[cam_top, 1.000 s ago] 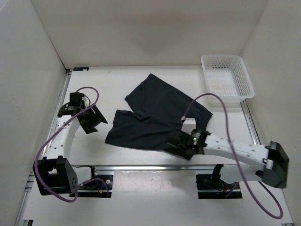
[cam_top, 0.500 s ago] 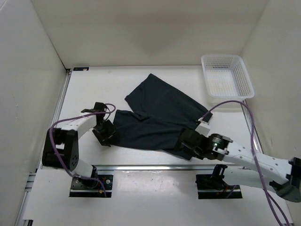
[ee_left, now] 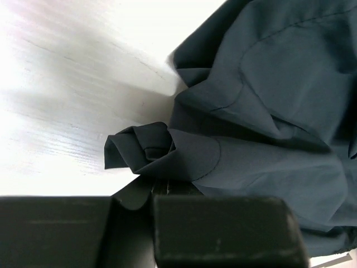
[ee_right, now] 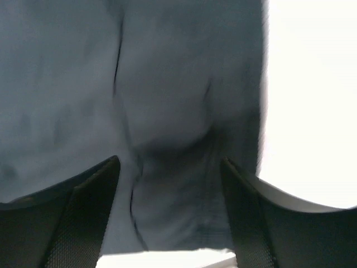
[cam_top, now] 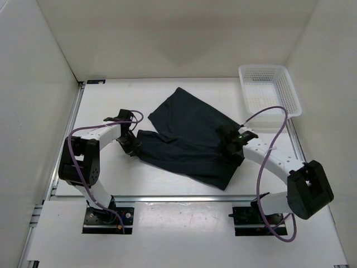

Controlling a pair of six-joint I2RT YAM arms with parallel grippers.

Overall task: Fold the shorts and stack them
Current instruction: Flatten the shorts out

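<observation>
The white worktop [cam_top: 184,89] takes up the floor of a white-walled enclosure, with a metal rail along its near edge and both arm bases bolted just beyond it. The dark navy shorts [cam_top: 189,134] lie mostly flat across the middle of the worktop. One leg reaches toward the far edge and the rest slants down toward the near right, ending in a corner close to the near rail. A white plastic mesh basket [cam_top: 268,92] sits in the far right corner, apart from the shorts. The right arm bends in from the near right, and its end effector [cam_top: 230,142] rests over the right-hand edge of the shorts. In the right wrist view its two fingers stand apart [ee_right: 169,162], with smooth fabric [ee_right: 167,84] filling the gap beneath them and bare worktop showing to one side. The left arm reaches in from the left, and its end effector [cam_top: 131,146] meets the left-hand edge of the shorts. In the left wrist view its fingers are pressed together on a bunched, rolled-up fold of the dark cloth [ee_left: 268,111]. A small crumpled tuft pokes out past the fingertips [ee_left: 150,190].
</observation>
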